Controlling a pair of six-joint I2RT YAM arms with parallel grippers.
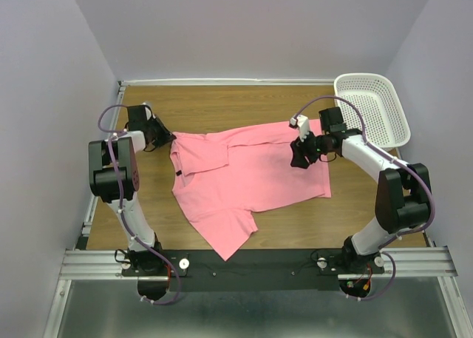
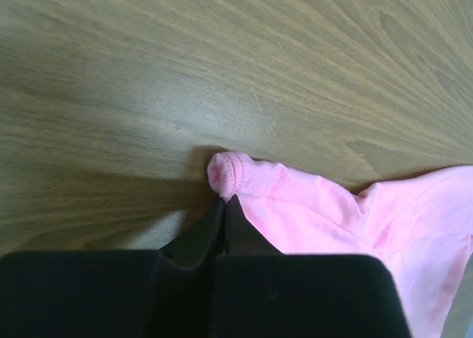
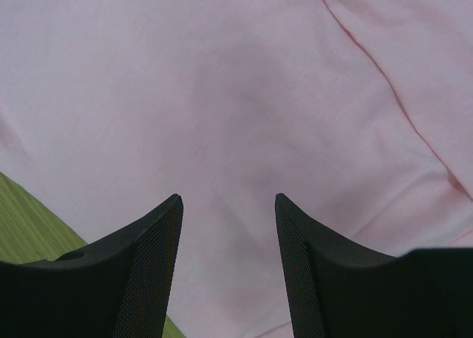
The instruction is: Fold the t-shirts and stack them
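Left jaws clamp the pink t-shirt [image 1: 244, 183] edge; right jaws gape over it; dark neck label [image 1: 179, 174] unreadable.

No legible text anywhere; dark neck label [image 1: 179, 174] on the t-shirt [image 1: 251, 177] illegibly small.

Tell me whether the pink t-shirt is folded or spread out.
Mostly spread: the t-shirt lies flat and wide across the table, one sleeve pointing toward the near edge. Only the far side, with its sleeve, looks turned over.
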